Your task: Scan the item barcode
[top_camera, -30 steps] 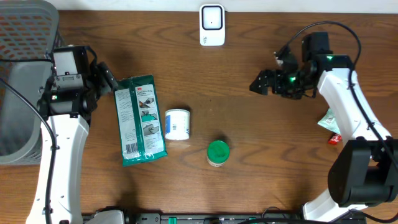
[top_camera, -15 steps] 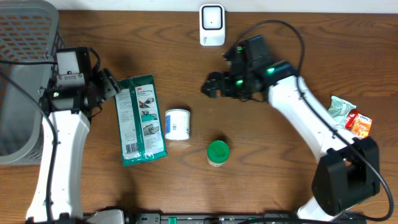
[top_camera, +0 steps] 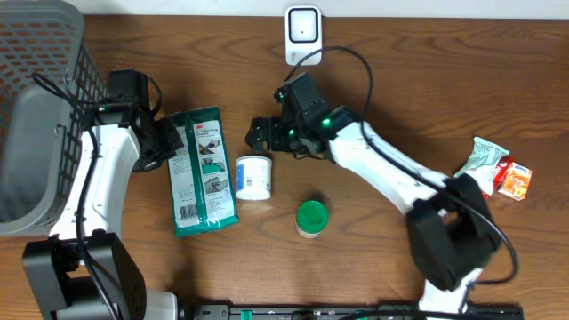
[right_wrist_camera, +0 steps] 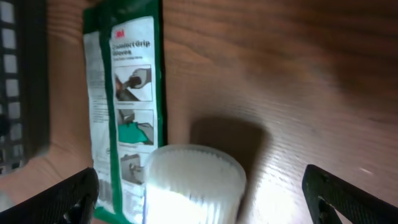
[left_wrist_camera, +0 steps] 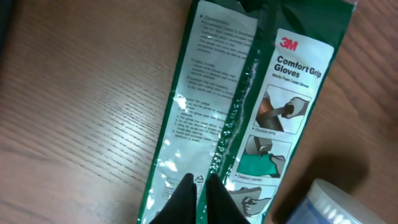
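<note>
The left claw (left_wrist_camera: 198,190) is pressed together in the air above the glove pack (top_camera: 202,169). The right claw (top_camera: 260,136) hangs spread just above the white tub (top_camera: 253,177).

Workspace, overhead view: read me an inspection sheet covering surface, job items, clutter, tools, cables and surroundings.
Surface: wooden table, bare wood between items.
Job's things: glove pack lying flat; white tub beside it; green-lid jar; scanner at the far edge.
Clutter: snack packets at the right.
Tools: left tool shut above the pack's edge; right tool open over the tub.
Cables: black loop over the right arm; another by the left arm.
Surroundings: grey basket at the left.
</note>
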### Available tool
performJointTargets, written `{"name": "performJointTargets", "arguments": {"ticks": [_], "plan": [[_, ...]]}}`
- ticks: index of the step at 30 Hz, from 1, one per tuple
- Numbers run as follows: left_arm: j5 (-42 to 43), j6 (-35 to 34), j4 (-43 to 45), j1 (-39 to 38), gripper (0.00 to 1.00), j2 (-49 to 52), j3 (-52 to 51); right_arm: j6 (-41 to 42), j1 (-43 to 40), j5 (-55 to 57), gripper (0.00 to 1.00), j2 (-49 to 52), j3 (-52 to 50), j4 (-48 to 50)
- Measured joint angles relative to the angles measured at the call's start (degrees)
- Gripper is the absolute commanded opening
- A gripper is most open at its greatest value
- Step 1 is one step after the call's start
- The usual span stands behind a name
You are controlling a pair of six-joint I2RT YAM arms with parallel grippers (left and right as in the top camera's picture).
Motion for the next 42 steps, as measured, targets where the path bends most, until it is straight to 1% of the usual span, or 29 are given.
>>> {"name": "performJointTargets", "arguments": {"ticks": [5, 10, 16, 20, 24, 28, 30, 37, 42], "plan": [[1.4, 0.0, -1.7, 0.0, 0.07, 0.2, 0.0, 0.0, 1.5, -1.9, 0.99, 3.9, 0.0, 0.9], [3.6, 0.0, -1.9, -0.7, 0.07, 0.8, -0.2, 0.0, 1.7, -3.0, 0.99, 4.2, 0.0, 1.0], [4.9, 0.0, -3.3, -5.2, 0.08, 0.8, -1.5, -2.6, 1.2, -5.0, 0.99, 4.2, 0.0, 0.5], [5.6, 0.0, -4.3, -7.6, 0.08, 0.8, -2.0, -4.1, -1.2, -8.2, 0.99, 4.2, 0.0, 0.6], [5.6, -0.1, -3.8, -9.1, 0.08, 0.8, -2.3, -3.9, -5.4, -11.1, 0.99, 4.2, 0.0, -0.8], [5.8, -0.2, 1.1, -11.0, 0.08, 0.8, -4.9, -3.8, -8.9, -13.1, 0.99, 4.2, 0.0, -3.5], [5.8, -0.4, 5.7, -12.3, 0.08, 0.8, -7.9, -3.9, -9.8, -14.2, 0.99, 4.2, 0.0, -4.5], [5.7, -1.7, 15.1, -13.6, 0.08, 0.9, -14.4, -4.5, -9.5, -16.4, 0.99, 4.2, 0.0, -4.9], [7.1, -2.8, 16.9, -13.9, 0.08, 0.9, -16.4, -4.7, -8.9, -16.3, 0.99, 4.2, 0.0, -3.9]]}}
